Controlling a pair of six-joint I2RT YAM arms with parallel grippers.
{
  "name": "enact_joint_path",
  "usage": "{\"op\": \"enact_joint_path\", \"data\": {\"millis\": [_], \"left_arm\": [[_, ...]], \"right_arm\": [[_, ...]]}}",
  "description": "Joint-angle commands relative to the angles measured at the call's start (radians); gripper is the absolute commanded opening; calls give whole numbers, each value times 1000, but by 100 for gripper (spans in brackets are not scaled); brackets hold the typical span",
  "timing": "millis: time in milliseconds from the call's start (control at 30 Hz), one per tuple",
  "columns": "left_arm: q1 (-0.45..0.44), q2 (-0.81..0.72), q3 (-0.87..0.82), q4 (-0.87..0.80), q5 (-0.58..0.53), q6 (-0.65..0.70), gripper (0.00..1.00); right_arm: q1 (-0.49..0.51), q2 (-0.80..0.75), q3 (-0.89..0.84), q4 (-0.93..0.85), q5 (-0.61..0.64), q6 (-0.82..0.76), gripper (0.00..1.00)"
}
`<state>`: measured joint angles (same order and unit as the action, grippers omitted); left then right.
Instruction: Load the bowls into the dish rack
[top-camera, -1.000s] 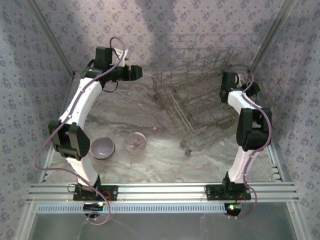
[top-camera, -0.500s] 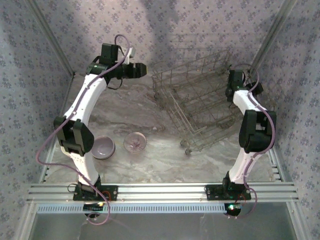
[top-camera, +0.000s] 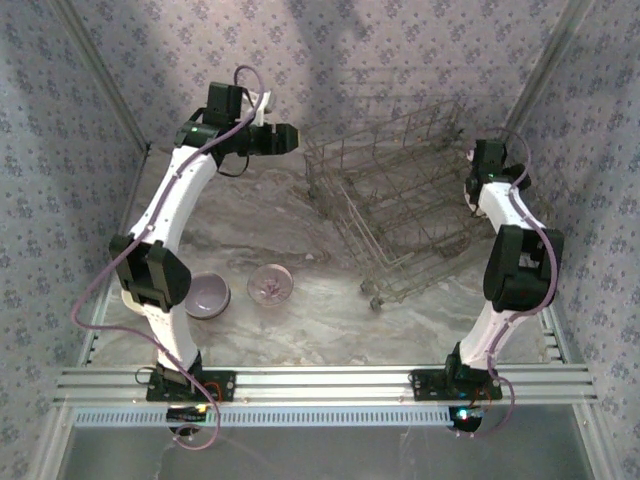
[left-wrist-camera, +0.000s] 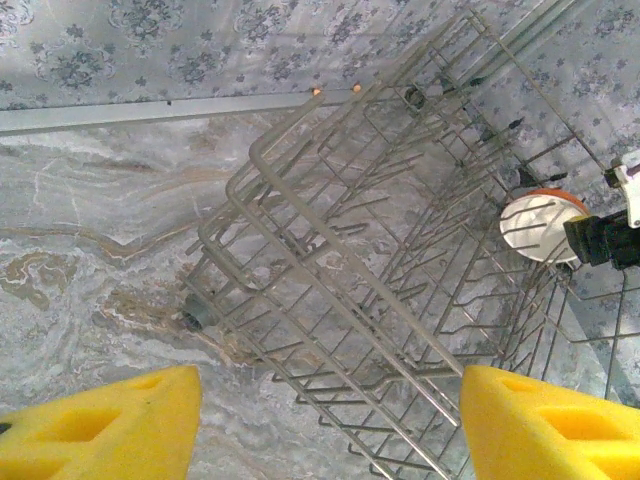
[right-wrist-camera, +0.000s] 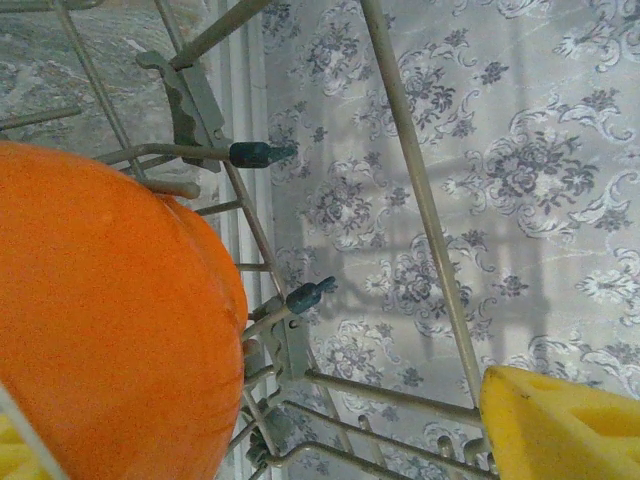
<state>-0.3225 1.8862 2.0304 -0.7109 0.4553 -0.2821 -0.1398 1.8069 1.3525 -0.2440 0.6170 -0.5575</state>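
at the far right side of the dish rack (top-camera: 390, 200), the right jaws stand open, one yellow pad (right-wrist-camera: 560, 425) well clear of the orange bowl (right-wrist-camera: 110, 320). the bowl sits among the wire tines by the rack's right wall, apparently on its edge. over the past second the right gripper (top-camera: 515, 265) has turned almost in place near the right wall of the enclosure. the bowl stays lodged in the wires, which reads as a finished placement rather than a carry.

across the rack, at its far left corner, the left arm (top-camera: 165, 200) has risen a little and edged toward the basket. the left jaws are open and empty, their yellow pads (left-wrist-camera: 100, 425) set wide apart, looking down over the grey wire grid at the orange bowl's pale inside (left-wrist-camera: 540, 222).

on the near left of the marbled surface (top-camera: 330, 320), a lavender-grey bowl (top-camera: 208, 297) and a pink bowl (top-camera: 270, 285) wait side by side, not touching and well apart from the rack. with one bowl judged loaded, at least these two remain to be fetched, and both arms are free to go for them.
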Motion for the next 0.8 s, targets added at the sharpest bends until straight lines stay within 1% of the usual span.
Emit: {"op": "enact_joint_path", "data": {"millis": [0,200,333,500,567,767], "left_arm": [[-10,18,42,-18,-7,-8,69],[-21,65,107,-46,-1,-10,69],[-26,90,152,-63,0,-5,69],[-29,116,191,-88,2,0,69],[-29,117,192,-91,2,0,69],[-27,125,204,-108,-1,13,69]], "right_arm": [[2,24,-58,-131,-160,-4,82],[-9,-4,-64,-109,-155,0,82],[-3,-5,-43,-96,-193,15,82],[13,37,-4,-154,-249,-7,81],[17,56,-2,-169,-244,-14,81],[8,98,26,-255,-309,-1,80]]}}
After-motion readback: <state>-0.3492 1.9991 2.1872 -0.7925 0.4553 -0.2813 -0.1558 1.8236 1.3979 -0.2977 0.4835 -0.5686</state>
